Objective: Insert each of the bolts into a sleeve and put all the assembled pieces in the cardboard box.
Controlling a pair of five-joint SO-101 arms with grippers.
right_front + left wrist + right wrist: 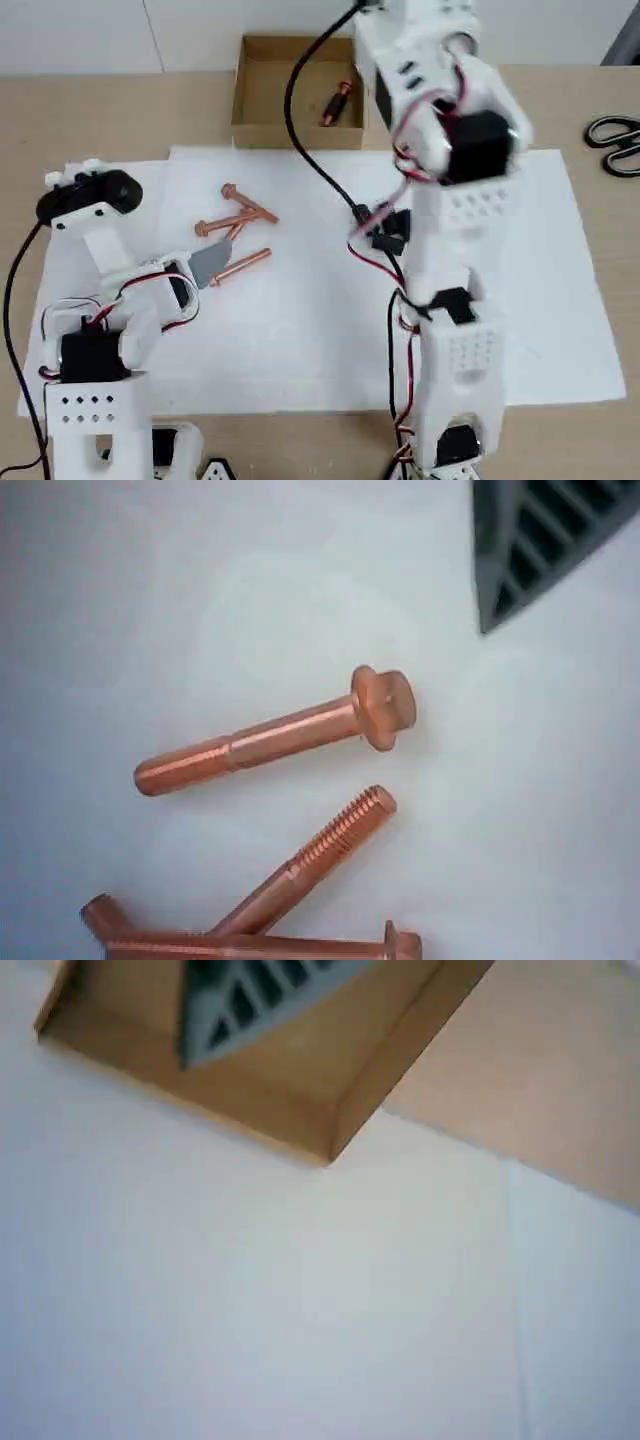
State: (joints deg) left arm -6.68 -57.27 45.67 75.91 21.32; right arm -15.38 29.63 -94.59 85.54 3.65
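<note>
Copper bolts lie clustered on the white sheet in front of the cardboard box, well apart from it. The left gripper sits just beside the bolt farthest from the box. One copper piece lies inside the box, and the right gripper hangs over the box's corner (whether either gripper is apart or together cannot be told).

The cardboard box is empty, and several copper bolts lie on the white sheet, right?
Not empty: the high view shows one copper piece lying inside the cardboard box. Several copper bolts do lie on the white sheet.
</note>
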